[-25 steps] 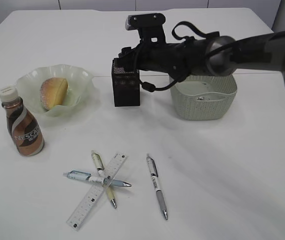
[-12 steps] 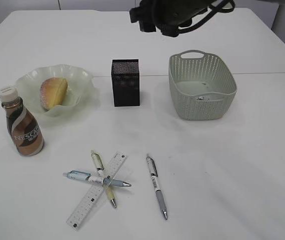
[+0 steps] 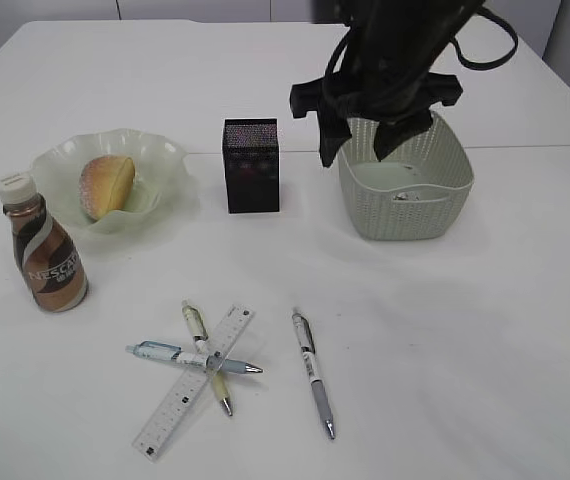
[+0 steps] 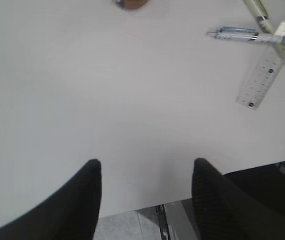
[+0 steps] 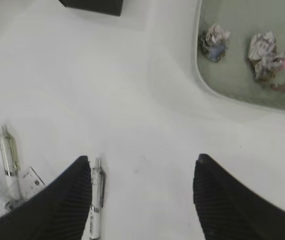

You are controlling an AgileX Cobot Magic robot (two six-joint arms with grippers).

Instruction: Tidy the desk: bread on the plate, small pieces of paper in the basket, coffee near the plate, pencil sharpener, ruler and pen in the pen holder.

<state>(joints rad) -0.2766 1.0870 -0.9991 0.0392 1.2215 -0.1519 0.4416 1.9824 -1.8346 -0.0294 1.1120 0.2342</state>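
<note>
On the near part of the desk point(image 3: 465, 330) three pens and the ruler point(image 3: 193, 382) still lie loose. The lone pen point(image 3: 313, 373) near centre, white barrel with a grey grip, tip toward the near edge, looks the easiest next pick. I judge it light, stiff and smooth, so it may roll or skid when the fingers close. A hold across the barrel near its middle, jaws square to its length, should keep it from swinging.

To its left, the ruler lies diagonally, clear-whitish with black marks. A blue pen point(image 3: 193, 357) lies across it and a yellowish pen point(image 3: 208, 357) crosses both. The ruler is thin and flat against the desk, hard to get under; taking the two pens off first would help.

The right gripper point(image 5: 142, 170) hangs above the desk between the holder point(image 3: 251, 165) and basket point(image 3: 450, 205), jaws apart and empty; its wrist view shows the lone pen just by one finger. The left gripper point(image 4: 146, 167) is also spread and empty, over the desk's near left edge.

The bread point(image 3: 107, 186) sits in the plate point(image 3: 165, 155) far left, the coffee point(image 3: 45, 244) just beside it. Two crumpled papers point(image 5: 265, 47) lie in the basket.
</note>
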